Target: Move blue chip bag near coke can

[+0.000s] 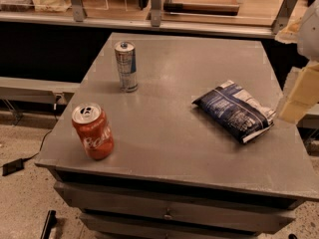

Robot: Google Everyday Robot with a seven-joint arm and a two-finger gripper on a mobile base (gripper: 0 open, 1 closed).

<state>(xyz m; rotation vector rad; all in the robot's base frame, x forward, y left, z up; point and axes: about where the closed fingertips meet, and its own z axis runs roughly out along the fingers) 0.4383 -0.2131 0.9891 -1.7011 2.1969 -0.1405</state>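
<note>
Jaws on the cream-coloured gripper [300, 94] hang at the edge of the grey desk [174, 148]; whether they stand wide or narrow cannot be told. Just beside them lies the blue chip bag [234, 111], flat and aslant. Beyond the bag, well apart from the jaws, stands the coke can [93, 132], with a slim silver-and-blue can [126, 66] apart from both. The bag looks light, soft and slippery, its contents breakable: a gentle pinch across the narrow middle seems safest.
</note>
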